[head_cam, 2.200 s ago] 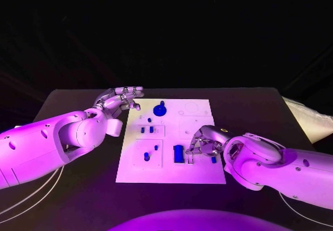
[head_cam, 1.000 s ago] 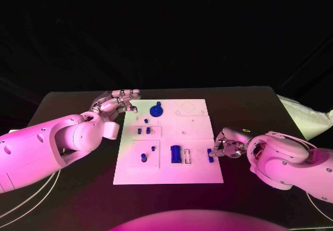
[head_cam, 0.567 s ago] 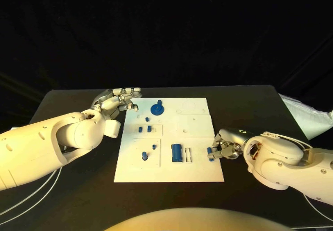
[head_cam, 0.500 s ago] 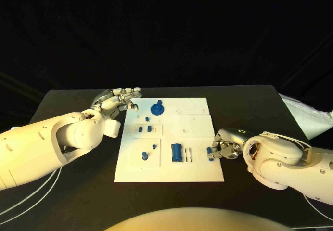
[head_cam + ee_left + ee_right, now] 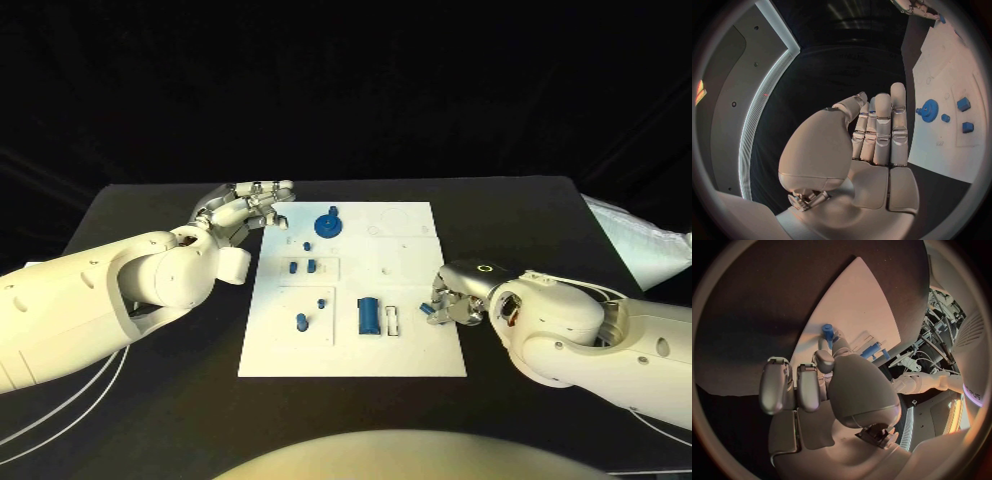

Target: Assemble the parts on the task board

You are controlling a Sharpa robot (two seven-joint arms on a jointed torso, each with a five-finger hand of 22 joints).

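- Right hand (image 5: 453,303) pinches a small blue part (image 5: 430,310) at the task board (image 5: 404,350)'s 3 o'clock edge.
- Left hand (image 5: 248,207) — fingers together, holding nothing — hovers at 10 o'clock, over the desk (image 5: 144,215).

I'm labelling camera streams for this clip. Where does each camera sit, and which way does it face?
Head view: on the head, looking down at the task board; both arms show.
Left wrist view: behind the left robot hand, facing the board's gear part.
Right wrist view: behind the right robot hand, which holds a small blue part.
All share the board.
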